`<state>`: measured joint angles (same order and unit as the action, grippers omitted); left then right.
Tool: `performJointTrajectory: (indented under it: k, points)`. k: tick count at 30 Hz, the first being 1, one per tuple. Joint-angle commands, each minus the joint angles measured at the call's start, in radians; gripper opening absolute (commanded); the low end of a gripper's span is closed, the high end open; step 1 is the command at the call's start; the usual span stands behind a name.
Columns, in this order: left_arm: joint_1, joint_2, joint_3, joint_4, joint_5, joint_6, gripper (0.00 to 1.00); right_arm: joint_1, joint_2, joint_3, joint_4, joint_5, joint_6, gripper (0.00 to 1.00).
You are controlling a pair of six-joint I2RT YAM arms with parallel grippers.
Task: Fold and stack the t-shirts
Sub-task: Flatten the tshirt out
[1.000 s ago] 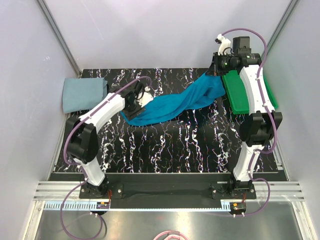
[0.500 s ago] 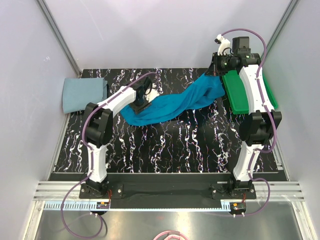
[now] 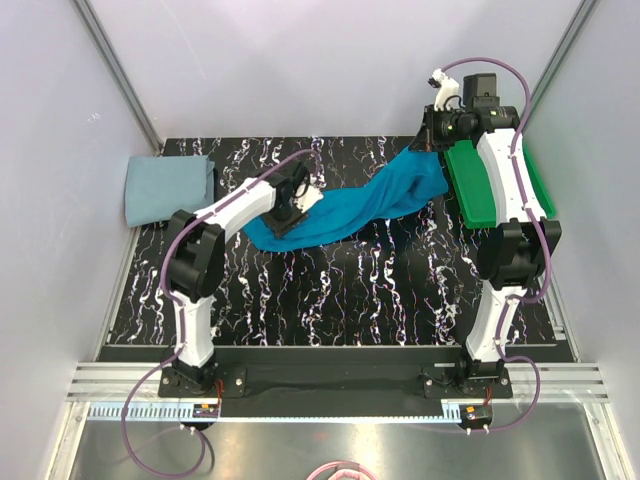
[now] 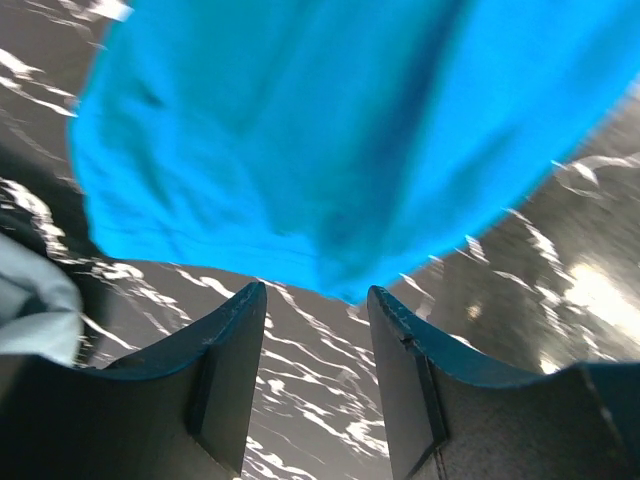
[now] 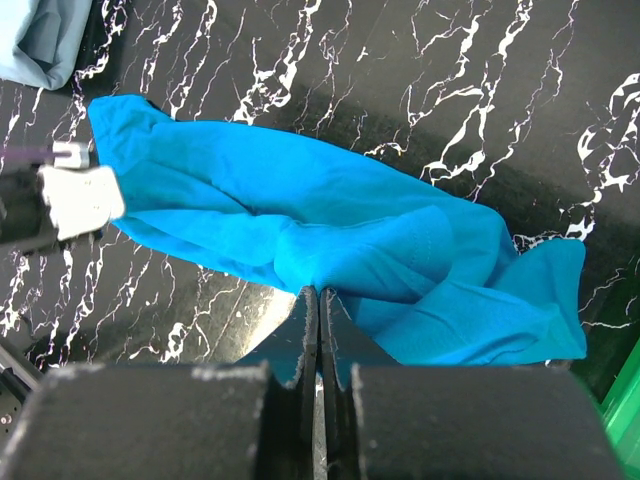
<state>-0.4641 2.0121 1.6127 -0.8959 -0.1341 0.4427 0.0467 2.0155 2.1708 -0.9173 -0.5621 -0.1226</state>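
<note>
The left gripper (image 4: 315, 375) has its jaws apart and nothing between them; just beyond its fingertips lies the left hem of the teal t-shirt (image 4: 330, 150), not touched as far as the wrist view shows; the right gripper (image 5: 313, 325) is clenched, and the cloth seems pinched at its tips, at the far right end of the shirt, beside the green tray (image 3: 466, 190); so the shirt runs as one long band across the table (image 3: 380, 300), from far right toward the left, raised at the right end; the left arm is nearer to the free left end, and I judge that its coming grasp must go there; the pale grey-blue t-shirt (image 3: 168, 188) lies as a neat rectangle at the far left, well apart.
</note>
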Motion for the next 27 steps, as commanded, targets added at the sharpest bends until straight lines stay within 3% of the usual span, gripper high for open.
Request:
performJointTrajectory:
  k: [1,27]
  points:
    - [-0.030,-0.087,-0.030,0.006,0.040,-0.047,0.50,0.002,0.002,0.044,0.026,-0.015,0.009,0.00]
    - [-0.016,0.062,0.061,0.005,0.045,-0.052,0.46,0.001,-0.004,0.041,0.026,0.001,-0.003,0.00]
